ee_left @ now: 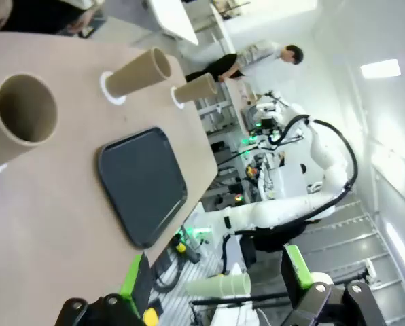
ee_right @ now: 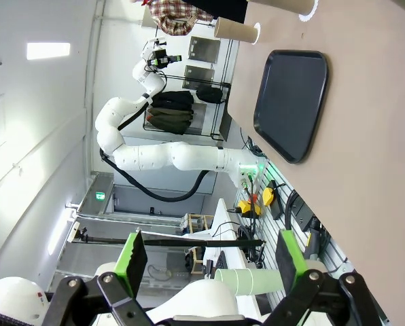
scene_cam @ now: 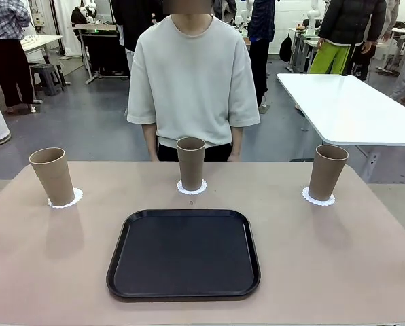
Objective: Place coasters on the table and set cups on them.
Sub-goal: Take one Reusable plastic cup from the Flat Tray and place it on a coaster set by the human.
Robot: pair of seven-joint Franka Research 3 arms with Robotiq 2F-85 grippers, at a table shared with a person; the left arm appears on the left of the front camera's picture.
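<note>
Task progress: judging by the layout, the job looks finished; all three coasters lie on the table point(scene_cam: 46, 272) and each carries a cup, so nothing appears left to place.
Left cup point(scene_cam: 51, 176): stands upright on the left coaster point(scene_cam: 73, 199), near the table's far left edge; it sits toward the back of the doily, whose front rim shows.
Middle cup point(scene_cam: 191, 162): upright on the middle coaster point(scene_cam: 191, 188), just beyond the tray's far edge and in front of the person point(scene_cam: 192, 75).
Right cup point(scene_cam: 327, 171): upright on the right coaster point(scene_cam: 318, 198), near the far right edge, well apart from the other two.
Cup contents: the left wrist view looks into the mouth of the nearest cup point(ee_left: 22, 119) and it reads as empty; the insides of the other two cannot be seen.
Tray point(scene_cam: 183, 253): the black rounded-square tray lies flat in the middle of the table, nearer the robot, with nothing in it.
Left gripper point(ee_left: 216, 282): jaws spread wide, holding nothing, drawn back off the table's near side.
Right gripper point(ee_right: 209, 261): jaws equally wide apart, empty, also clear of the tabletop.
Person: stands at the far side, arms down, touching nothing.
</note>
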